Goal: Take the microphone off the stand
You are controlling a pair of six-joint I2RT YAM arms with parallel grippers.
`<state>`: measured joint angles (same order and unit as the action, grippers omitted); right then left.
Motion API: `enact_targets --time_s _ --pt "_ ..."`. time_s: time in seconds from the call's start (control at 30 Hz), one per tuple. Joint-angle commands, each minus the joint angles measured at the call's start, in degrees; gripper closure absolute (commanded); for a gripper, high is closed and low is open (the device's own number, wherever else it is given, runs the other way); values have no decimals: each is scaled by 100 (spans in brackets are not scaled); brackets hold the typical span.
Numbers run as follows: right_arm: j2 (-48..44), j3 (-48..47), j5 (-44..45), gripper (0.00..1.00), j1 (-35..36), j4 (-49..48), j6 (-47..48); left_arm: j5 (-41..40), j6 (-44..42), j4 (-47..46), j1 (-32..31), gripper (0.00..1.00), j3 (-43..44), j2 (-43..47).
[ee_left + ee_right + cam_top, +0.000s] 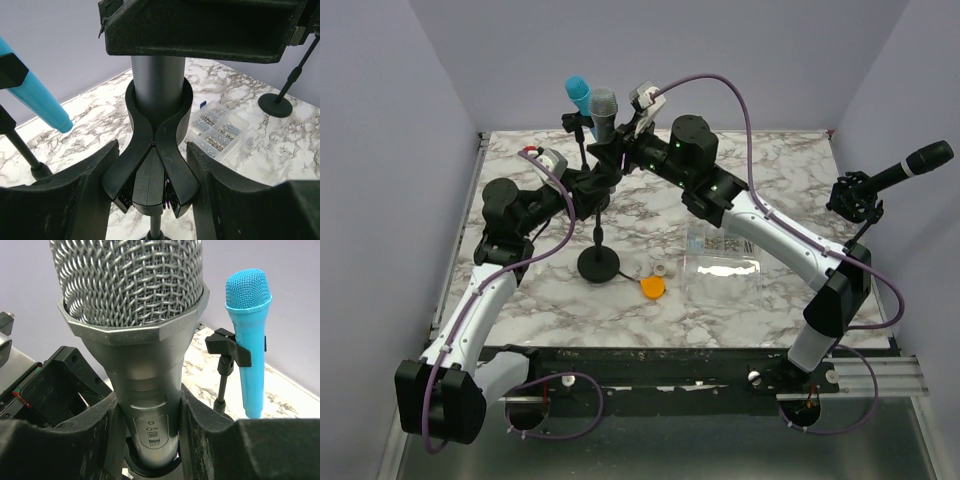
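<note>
Between the pads of the right gripper (150,412), the grey microphone (140,355) is sitting pinched below its head, standing near upright in the clip (155,135). Just beneath, the left gripper (151,170) is clamping that clip; the pull is likely running upward.

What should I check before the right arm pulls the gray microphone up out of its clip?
1. Right gripper shut on the gray microphone body: ok.
2. Left gripper pressed on both sides of the stand clip: ok.
3. Microphone seated in the clip, ready to pull: ok.
4. Blue microphone apart from the gray one, off the lift path: ok.
5. Stand base flat on the table: ok.
6. Cable on the microphone's tail: cannot tell, hidden.
</note>
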<state>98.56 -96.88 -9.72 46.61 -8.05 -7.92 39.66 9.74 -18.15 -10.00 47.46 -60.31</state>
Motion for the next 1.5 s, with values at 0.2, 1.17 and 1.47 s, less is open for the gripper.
enact_targets --time_s 0.2,1.17,1.47 --pt "62 -1460 -1620 99 60 823 1485 221 -150 152 7 100 72 -109" --pt "4 -1228 -1877 99 208 -161 1397 410 -216 216 46 100 152 -494" --pt "-298 -224 -1133 99 202 -350 1705 -79 -16 -49 57 64 -4 -347"
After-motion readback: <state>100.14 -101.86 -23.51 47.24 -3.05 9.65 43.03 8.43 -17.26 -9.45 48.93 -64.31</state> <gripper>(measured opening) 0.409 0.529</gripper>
